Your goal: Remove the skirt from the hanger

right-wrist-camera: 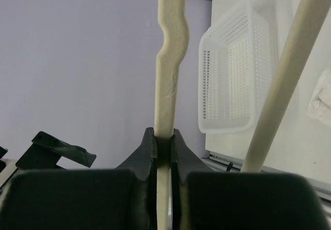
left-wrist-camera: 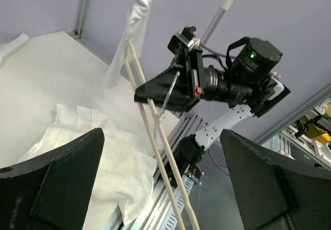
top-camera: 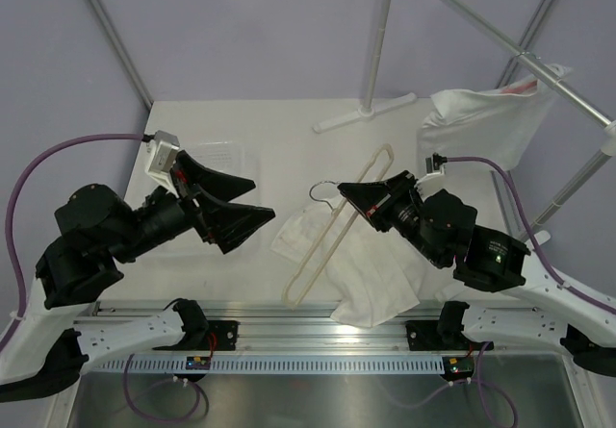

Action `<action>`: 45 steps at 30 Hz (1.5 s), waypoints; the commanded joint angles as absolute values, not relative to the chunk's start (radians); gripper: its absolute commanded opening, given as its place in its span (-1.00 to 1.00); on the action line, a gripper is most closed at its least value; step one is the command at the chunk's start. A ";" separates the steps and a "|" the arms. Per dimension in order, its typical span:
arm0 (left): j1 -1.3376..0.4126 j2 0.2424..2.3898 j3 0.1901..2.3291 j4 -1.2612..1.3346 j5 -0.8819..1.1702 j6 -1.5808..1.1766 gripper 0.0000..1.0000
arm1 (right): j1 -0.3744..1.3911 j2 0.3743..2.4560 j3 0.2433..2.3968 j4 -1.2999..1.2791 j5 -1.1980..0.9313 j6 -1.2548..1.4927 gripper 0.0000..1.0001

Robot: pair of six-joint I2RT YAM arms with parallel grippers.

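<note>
From above, the left gripper hangs over the white table with its jaws spread wide and nothing between them; its tips point toward the cream hanger, close to it but not touching; the right gripper is clamped on the hanger's upper part, just beside the wire hook; the hanger runs on a slant from far right to near left; the white skirt lies crumpled flat on the table under and beside the hanger's lower half, near the table's front edge; whether any of it is caught on the hanger cannot be told; a white cloth hangs from the rack at far right

From the left wrist, the left gripper stands wide open, empty; beyond it the right gripper pinches the hanger, which tilts steeply, its low end near the table's edge; the skirt lies spread on the table below

From the right wrist, the right gripper is closed tight on one bar of the hanger; a white perforated basket sits on the table behind
</note>
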State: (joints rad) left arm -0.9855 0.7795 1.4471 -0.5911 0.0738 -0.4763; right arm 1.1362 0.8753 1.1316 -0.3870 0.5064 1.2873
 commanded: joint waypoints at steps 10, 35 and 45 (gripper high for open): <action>-1.000 0.750 1.279 -0.684 0.109 -0.528 0.98 | 1.146 0.946 1.247 -0.400 0.719 1.243 -1.00; -1.019 0.644 1.060 -0.621 0.126 -0.515 0.47 | 1.144 1.031 1.374 -0.342 0.724 1.230 -1.00; -1.019 0.692 1.137 -0.693 -0.182 -0.491 -1.00 | 1.144 0.994 1.402 -0.435 0.611 1.118 0.89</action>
State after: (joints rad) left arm -1.0256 0.6773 1.0748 -0.6849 -0.0032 -0.5102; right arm 1.1393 1.0229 1.3365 -0.4061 0.6590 1.1763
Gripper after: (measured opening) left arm 0.055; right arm 0.789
